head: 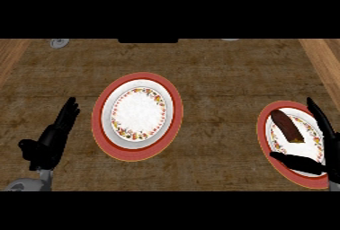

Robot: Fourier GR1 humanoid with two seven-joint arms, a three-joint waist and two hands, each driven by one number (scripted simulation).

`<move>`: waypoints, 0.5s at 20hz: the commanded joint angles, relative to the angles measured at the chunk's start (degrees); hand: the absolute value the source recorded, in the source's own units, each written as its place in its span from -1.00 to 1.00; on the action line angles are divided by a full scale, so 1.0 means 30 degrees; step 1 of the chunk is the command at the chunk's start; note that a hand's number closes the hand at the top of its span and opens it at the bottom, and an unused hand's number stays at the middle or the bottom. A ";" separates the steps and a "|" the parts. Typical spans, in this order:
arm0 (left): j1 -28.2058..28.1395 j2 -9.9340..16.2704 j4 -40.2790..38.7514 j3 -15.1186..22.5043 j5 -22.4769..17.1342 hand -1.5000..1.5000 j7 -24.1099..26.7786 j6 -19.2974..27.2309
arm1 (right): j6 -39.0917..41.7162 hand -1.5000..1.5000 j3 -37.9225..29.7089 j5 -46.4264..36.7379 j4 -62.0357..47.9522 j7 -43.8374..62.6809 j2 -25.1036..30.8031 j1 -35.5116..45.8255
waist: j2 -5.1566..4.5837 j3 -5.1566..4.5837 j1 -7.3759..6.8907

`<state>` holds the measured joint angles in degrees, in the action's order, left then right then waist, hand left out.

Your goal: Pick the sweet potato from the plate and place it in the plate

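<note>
Head view: 2 red-rimmed plates on the wooden counter (219, 72). Sweet potato (287, 126) lying on the right plate (266, 134), untouched. Right hand (312, 150) spread around that plate, fingers straight along the far rim, thumb at the near rim, gripping nothing. Left plate (101, 119) centre-left. Left hand (53, 137) resting open, empty, beside it.

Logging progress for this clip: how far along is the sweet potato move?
Nothing is done yet: the sweet potato lies on the right plate. The right hand is open around it, not gripping. Grasp, carry and placement on the centre plate remain. The left hand rests open.
</note>
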<state>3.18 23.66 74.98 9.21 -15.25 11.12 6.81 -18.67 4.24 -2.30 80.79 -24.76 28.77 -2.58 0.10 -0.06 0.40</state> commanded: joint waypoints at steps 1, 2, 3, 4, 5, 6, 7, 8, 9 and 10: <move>0.0396 -0.0209 0.0401 0.0211 0.0217 0.00 -0.1034 0.0221 | 0.0645 -1.00 0.0147 -0.1568 0.1289 0.3357 0.2643 -0.0907 | 0.0022 -0.0020 0.0081; -0.0723 -0.0210 0.0563 0.0424 0.0606 0.00 0.0226 0.0050 | 0.0574 -1.00 0.0260 -0.2142 0.0273 0.3625 0.2675 -0.0634 | -0.0007 -0.0010 -0.0176; -0.0685 -0.0388 0.0245 0.0056 0.0300 0.00 0.0380 0.0184 | 0.0883 -1.00 0.0919 -0.2907 0.1555 0.5476 0.3463 -0.0727 | 0.0013 -0.0049 -0.0131; -0.0120 -0.0520 0.0043 0.0376 0.0628 0.00 -0.0187 0.0294 | 0.1551 -1.00 0.0805 -0.2986 0.1048 0.5833 0.3978 -0.0546 | -0.0030 -0.0027 -0.0083; -0.0080 -0.0244 -0.0102 0.0080 0.0313 0.00 0.0048 -0.0278 | 0.1900 -1.00 0.1271 -0.3547 0.1352 0.7136 0.4281 -0.0130 | -0.0040 -0.0036 -0.0171; 0.0229 -0.0481 -0.0108 0.0234 0.0534 0.00 -0.0126 -0.0003 | 0.2327 -1.00 0.1765 -0.4065 0.1453 0.7963 0.4522 -0.0029 | -0.0048 -0.0034 -0.0170; 0.1047 -0.0251 0.0471 -0.0092 0.0385 0.00 -0.1598 0.0329 | 0.2971 -1.00 0.1485 -0.3538 0.2669 0.8589 0.4822 -0.0763 | 0.0008 -0.0014 0.0030; 0.0383 -0.0002 0.0215 -0.0258 0.0445 0.00 -0.0512 -0.0236 | 0.3000 -1.00 0.2286 -0.4263 0.2899 0.9448 0.4351 -0.0579 | -0.0010 -0.0013 -0.0113; -0.0009 -0.0482 0.1283 -0.0015 0.0504 0.00 -0.0950 0.0117 | 0.3314 -1.00 0.1926 -0.4221 0.3032 0.9868 0.4391 -0.0557 | 0.0003 0.0004 -0.0149; 0.0556 0.0227 -0.0294 -0.1132 -0.0012 0.00 -0.0440 -0.0866 | 0.3751 -1.00 0.1894 -0.3980 0.4245 1.0651 0.4403 -0.1035 | -0.0009 -0.0005 -0.0024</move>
<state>3.93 23.15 75.78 8.54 -14.30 9.57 6.36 -10.97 8.82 -12.73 88.22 -0.70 40.59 -4.33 0.07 -0.10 0.16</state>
